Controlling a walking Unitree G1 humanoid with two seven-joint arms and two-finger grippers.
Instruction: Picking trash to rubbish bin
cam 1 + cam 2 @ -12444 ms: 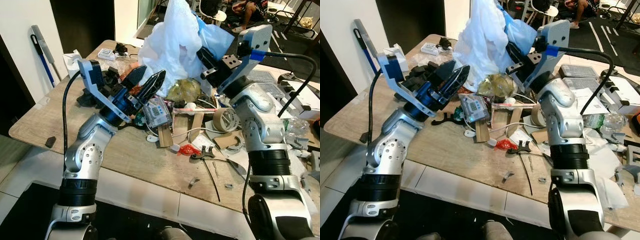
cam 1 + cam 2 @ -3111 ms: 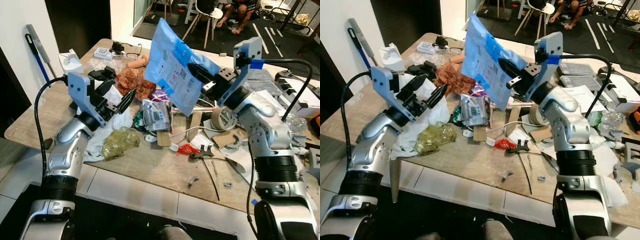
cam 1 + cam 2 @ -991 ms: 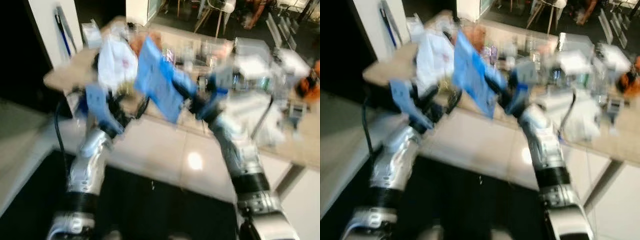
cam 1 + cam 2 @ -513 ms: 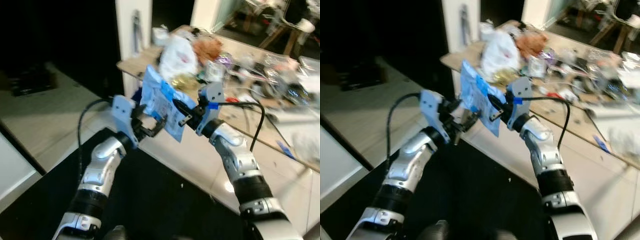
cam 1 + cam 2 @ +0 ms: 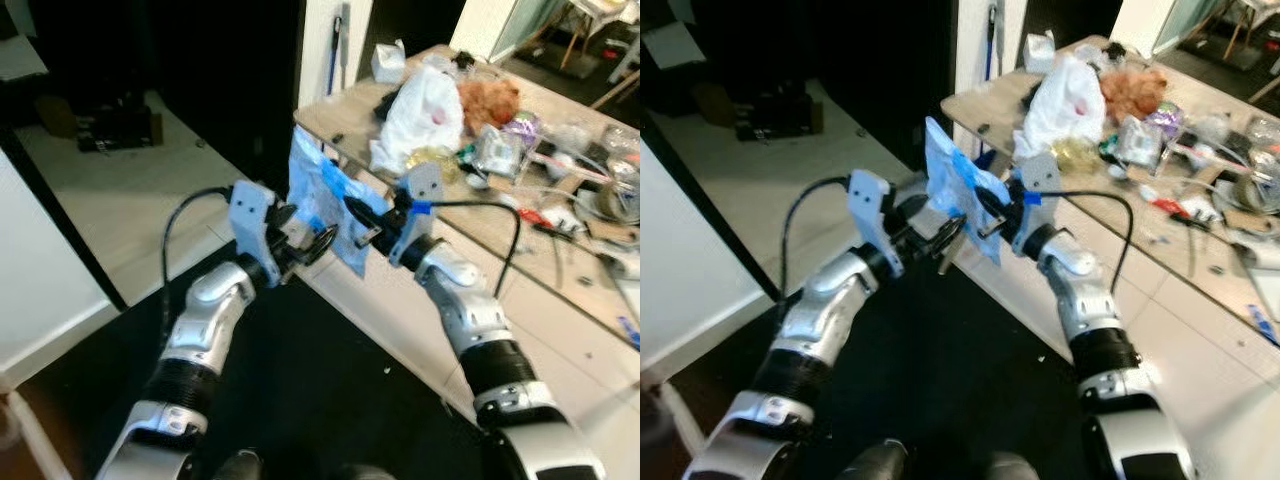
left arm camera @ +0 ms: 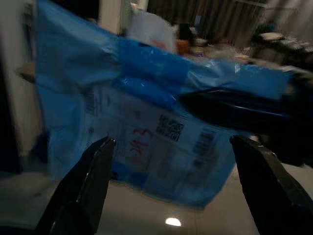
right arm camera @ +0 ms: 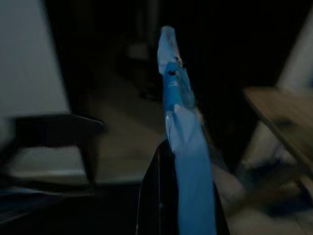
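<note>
While right pincer point(image 5: 357, 222) grips blue mailer bag point(image 5: 322, 205), left pincer point(image 5: 318, 240) gapes beside it.

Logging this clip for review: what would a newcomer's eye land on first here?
The blue plastic mailer bag, held up in front of the robot by the right gripper, pinched shut on it. The left gripper sits open just beside the bag. Behind, a wooden table is heaped with clutter, a white plastic bag standing out near its corner.
</note>
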